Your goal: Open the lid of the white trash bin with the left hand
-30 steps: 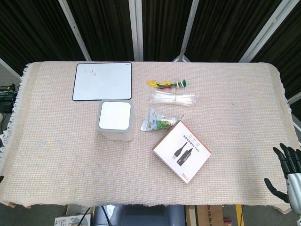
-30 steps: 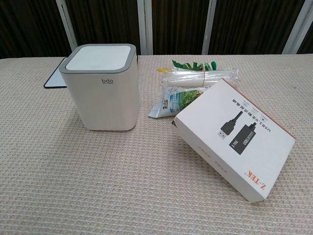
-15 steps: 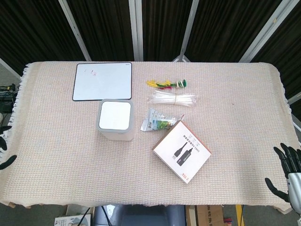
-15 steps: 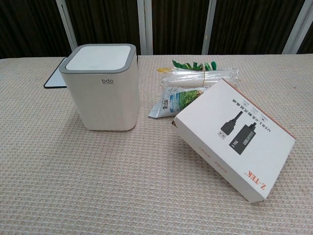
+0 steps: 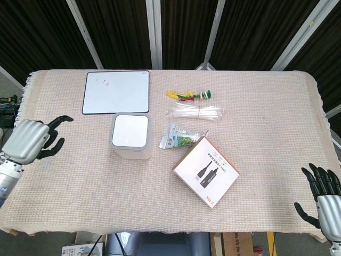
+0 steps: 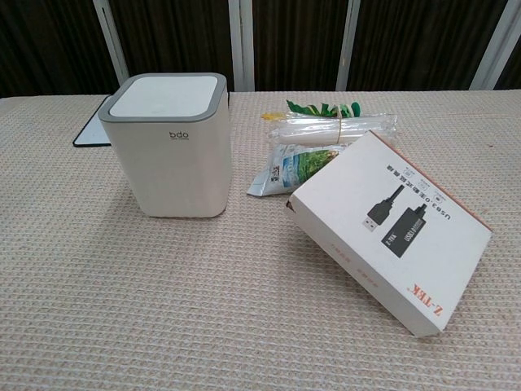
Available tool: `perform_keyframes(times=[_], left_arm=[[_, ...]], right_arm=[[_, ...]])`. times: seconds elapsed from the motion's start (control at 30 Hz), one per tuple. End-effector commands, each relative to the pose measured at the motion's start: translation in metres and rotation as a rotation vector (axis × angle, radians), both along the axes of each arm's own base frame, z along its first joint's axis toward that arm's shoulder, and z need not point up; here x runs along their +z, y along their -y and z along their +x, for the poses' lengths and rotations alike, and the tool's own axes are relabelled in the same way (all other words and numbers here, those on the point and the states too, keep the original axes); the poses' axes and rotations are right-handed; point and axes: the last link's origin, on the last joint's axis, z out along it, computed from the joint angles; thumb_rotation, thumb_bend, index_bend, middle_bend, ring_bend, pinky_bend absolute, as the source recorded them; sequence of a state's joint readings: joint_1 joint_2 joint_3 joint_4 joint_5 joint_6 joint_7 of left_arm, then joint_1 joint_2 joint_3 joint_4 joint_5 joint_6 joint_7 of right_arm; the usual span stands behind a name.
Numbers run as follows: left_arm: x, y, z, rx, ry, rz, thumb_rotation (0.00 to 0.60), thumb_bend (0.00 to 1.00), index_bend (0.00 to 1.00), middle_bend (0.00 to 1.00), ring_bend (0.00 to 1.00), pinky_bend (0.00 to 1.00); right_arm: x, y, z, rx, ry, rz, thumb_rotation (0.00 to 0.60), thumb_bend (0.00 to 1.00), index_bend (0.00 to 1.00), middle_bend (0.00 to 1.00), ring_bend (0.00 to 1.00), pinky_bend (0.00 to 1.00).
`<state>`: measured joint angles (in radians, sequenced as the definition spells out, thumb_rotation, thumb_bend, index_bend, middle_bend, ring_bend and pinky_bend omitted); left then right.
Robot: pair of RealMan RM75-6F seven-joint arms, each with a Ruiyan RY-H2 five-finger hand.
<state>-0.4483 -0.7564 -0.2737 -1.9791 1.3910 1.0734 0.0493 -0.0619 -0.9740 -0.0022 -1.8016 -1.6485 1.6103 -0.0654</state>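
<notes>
We held left hand empty, fingers spread, well left of white trash bin, lid shut; right hand idle, fingers spread.

Bare cloth lies between the left hand and the white trash bin. Behind the bin lies a whiteboard; beside its right wall, a snack packet and cable box.

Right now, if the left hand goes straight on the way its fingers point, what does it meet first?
Probably the white trash bin. The left hand points right across bare cloth toward it; its height is unclear, so it may meet the bin's side or pass over its lid.
</notes>
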Motion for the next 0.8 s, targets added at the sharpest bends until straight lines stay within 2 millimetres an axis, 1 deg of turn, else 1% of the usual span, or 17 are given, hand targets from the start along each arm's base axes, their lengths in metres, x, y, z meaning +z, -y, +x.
perform_keyframes(times=[0.03, 0.33, 0.47, 0.6, 0.8], left_arm=[[-0.015, -0.008, 0.023, -0.034, -0.051, -0.045, 0.600, 0.62, 0.33, 0.89, 0.80, 0.66], [-0.054, -0.014, 0.043, -0.075, -0.125, -0.112, 0.600, 0.62, 0.33, 0.89, 0.80, 0.66], [-0.067, -0.016, 0.051, -0.093, -0.144, -0.122, 0.600, 0.62, 0.33, 0.89, 0.80, 0.66], [-0.077, -0.017, 0.056, -0.100, -0.153, -0.115, 0.600, 0.62, 0.33, 0.89, 0.80, 0.66], [-0.088, -0.020, 0.058, -0.082, -0.173, -0.104, 0.600, 0.62, 0.34, 0.89, 0.80, 0.66]], right_arm=[[-0.002, 0.001, 0.000, -0.004, -0.004, 0.006, 0.600, 0.27, 0.12, 0.06, 0.02, 0.01], [-0.004, 0.001, 0.000, -0.010, -0.011, 0.009, 0.600, 0.27, 0.12, 0.06, 0.02, 0.01], [-0.004, 0.003, 0.000, -0.013, -0.013, 0.007, 0.600, 0.27, 0.12, 0.06, 0.02, 0.01], [-0.004, 0.004, 0.000, -0.015, -0.012, 0.002, 0.600, 0.27, 0.12, 0.06, 0.02, 0.01], [-0.002, 0.004, -0.002, -0.019, -0.009, -0.004, 0.600, 0.27, 0.12, 0.06, 0.02, 0.01]])
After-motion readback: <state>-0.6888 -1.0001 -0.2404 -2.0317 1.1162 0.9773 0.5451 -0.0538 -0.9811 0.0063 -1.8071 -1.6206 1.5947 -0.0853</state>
